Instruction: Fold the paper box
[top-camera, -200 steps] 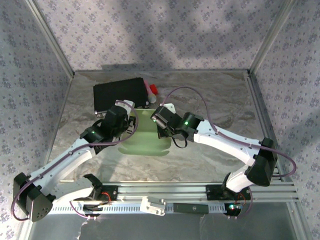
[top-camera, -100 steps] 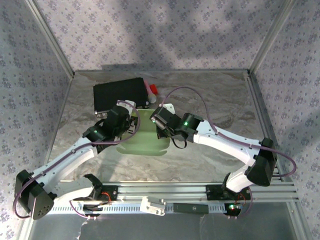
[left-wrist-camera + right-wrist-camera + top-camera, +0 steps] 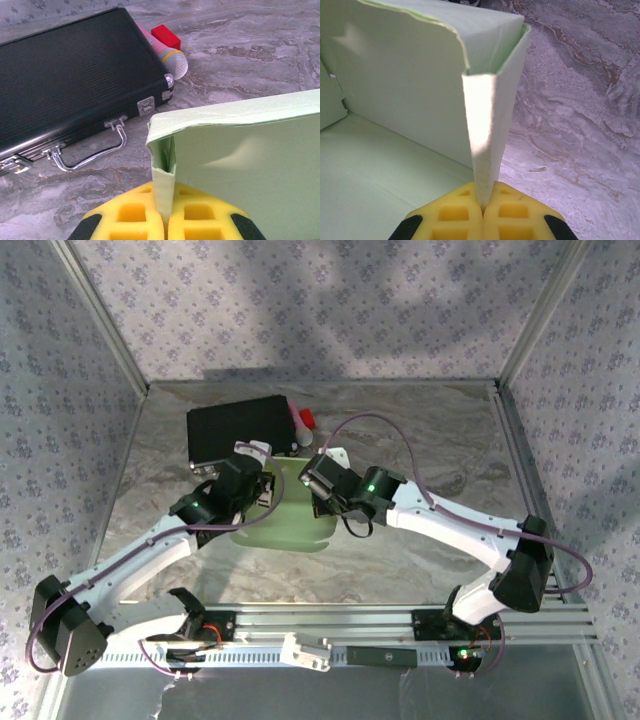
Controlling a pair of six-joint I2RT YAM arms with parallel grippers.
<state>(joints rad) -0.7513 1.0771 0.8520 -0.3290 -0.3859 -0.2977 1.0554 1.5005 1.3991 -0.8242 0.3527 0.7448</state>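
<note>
- Top view: paper box (image 3: 290, 520) is held above the table (image 3: 440, 440) just near-side of the black case (image 3: 240, 428), pale green, partly folded. Its far wall is up next to the case.
- Left claw (image 3: 264, 487) is at the box end that sits below the case's near edge. Right claw (image 3: 312, 480) is at the other end, off the case's right corner. The box sits between them.
- A pink microphone (image 3: 296, 420) and a red block (image 3: 306, 418) lie against the case's right side.
- Left wrist view: left claw (image 3: 165, 220) is clenched on a narrow upright strip of card at the box (image 3: 245, 165) corner, yellow pads pressed together around it. The raised wall runs off away from the case (image 3: 65, 75), top edge folded over. The case handle and latches face the claw. The mic (image 3: 170, 55) and red block (image 3: 166, 36) are beyond the case's corner.
- Right wrist view: right claw (image 3: 482, 212) is clamped on the folded corner flap of the box (image 3: 395, 75). The wall stands upright, the floor panel lies flat beside it, and bare table (image 3: 570, 125) is on the other side.
</note>
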